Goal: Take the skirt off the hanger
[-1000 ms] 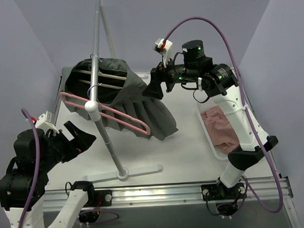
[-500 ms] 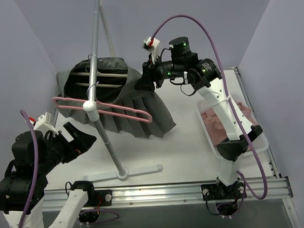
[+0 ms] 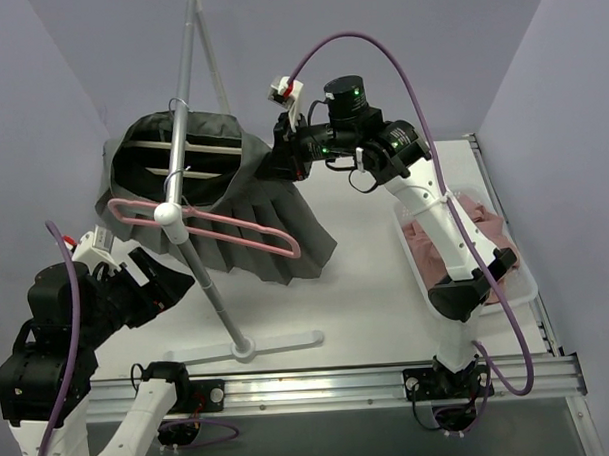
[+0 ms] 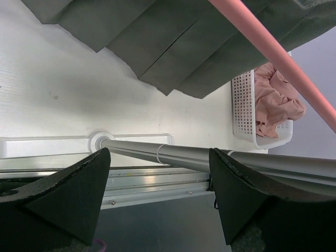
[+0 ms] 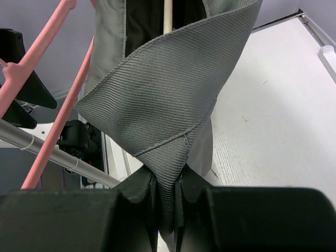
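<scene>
A grey pleated skirt point(image 3: 239, 205) hangs from a hanger point(image 3: 187, 150) with pale bars, whose wire hook rests on the silver rack pole point(image 3: 185, 102). My right gripper point(image 3: 281, 162) is shut on the right edge of the skirt's waistband. In the right wrist view the grey cloth point(image 5: 168, 94) is pinched between its jaws point(image 5: 167, 210). My left gripper point(image 3: 161, 283) is open at the lower left, below the skirt and apart from it. In the left wrist view the pole point(image 4: 210, 157) crosses beyond its empty fingers point(image 4: 160, 194).
A pink hanger point(image 3: 219, 224) hangs on the same pole in front of the skirt. The rack's foot point(image 3: 251, 345) stands near the table's front edge. A white basket point(image 3: 417, 274) holding pink clothes sits at the right.
My right gripper moved left and shut on the skirt's waistband edge. The skirt, the pink hanger and the pole swung left. The left gripper narrowed slightly.
</scene>
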Controlling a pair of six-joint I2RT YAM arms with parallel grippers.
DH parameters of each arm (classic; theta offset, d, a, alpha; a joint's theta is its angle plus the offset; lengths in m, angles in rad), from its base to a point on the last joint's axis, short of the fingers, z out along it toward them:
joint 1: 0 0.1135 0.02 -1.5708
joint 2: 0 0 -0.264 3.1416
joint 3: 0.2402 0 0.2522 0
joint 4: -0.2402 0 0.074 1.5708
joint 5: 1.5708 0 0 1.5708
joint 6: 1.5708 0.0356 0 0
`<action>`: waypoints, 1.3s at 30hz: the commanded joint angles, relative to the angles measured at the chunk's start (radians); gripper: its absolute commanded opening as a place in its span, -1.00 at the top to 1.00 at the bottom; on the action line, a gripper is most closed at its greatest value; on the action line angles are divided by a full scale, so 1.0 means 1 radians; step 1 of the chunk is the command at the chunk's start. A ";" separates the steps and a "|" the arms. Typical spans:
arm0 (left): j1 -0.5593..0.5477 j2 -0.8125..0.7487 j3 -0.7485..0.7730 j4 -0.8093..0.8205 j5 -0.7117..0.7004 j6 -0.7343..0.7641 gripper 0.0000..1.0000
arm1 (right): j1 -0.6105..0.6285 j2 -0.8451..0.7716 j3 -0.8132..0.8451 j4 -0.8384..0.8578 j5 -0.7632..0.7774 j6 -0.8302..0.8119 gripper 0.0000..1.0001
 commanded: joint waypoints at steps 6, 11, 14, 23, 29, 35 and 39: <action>-0.005 -0.003 -0.038 0.029 0.048 -0.028 -0.59 | 0.003 0.005 0.086 0.163 -0.042 0.012 1.00; -0.005 -0.011 -0.046 0.041 0.068 -0.031 -0.18 | 0.006 0.016 0.093 0.264 -0.078 0.098 1.00; -0.005 -0.020 -0.046 0.038 0.067 -0.035 -0.12 | 0.012 0.033 0.099 0.293 -0.086 0.122 1.00; -0.005 -0.042 -0.004 -0.014 0.064 -0.028 -0.21 | -0.002 0.066 0.058 0.313 -0.043 0.159 1.00; -0.005 -0.063 0.011 -0.074 0.027 -0.014 -0.21 | -0.014 0.037 -0.035 0.312 0.032 0.196 1.00; -0.005 -0.027 0.026 -0.068 -0.057 -0.005 -0.61 | -0.034 -0.029 -0.195 0.296 0.061 0.205 1.00; -0.003 0.021 -0.010 -0.058 -0.123 0.023 -0.75 | -0.056 -0.096 -0.307 0.304 0.058 0.208 1.00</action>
